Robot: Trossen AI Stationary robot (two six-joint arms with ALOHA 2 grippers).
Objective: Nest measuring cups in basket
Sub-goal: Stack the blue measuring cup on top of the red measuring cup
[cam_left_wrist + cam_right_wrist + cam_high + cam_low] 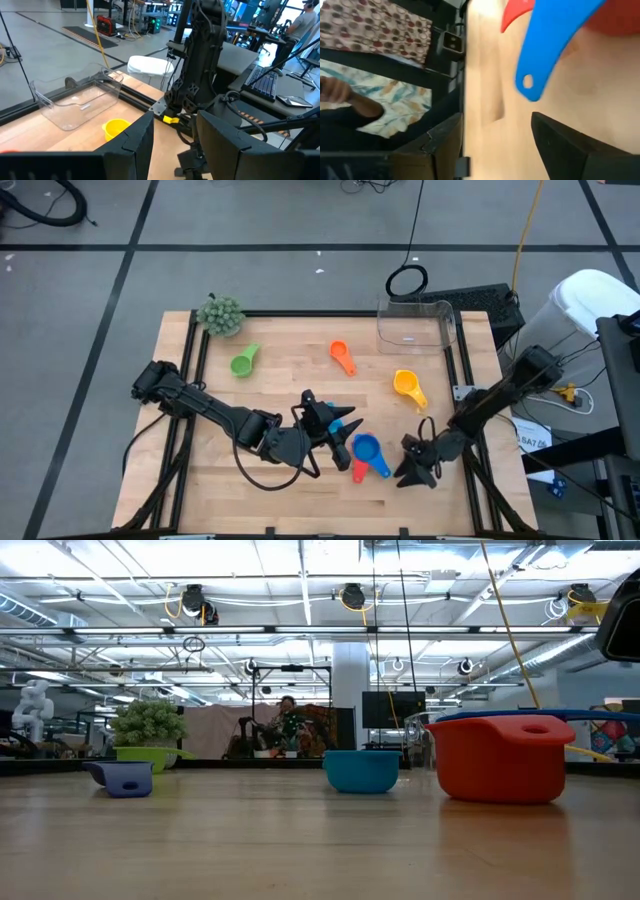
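Worktop (pixel 300 480): light wood, dark-framed. Basket (pixel 415 325): clear, set at the far right corner, nothing visible inside it. Left tool (pixel 335 435): placed well in front of the basket near mid-worktop, fingers seen parted, nothing between them. Right tool (pixel 415 465): placed near the front right edge, fingers parted, holding nothing; blue cup (pixel 368 450) and red cup (pixel 358 471) lie between the tools. Yellow cup (pixel 405 383), orange cup (pixel 342 354), green cup (pixel 242 364): scattered left and front of the basket.
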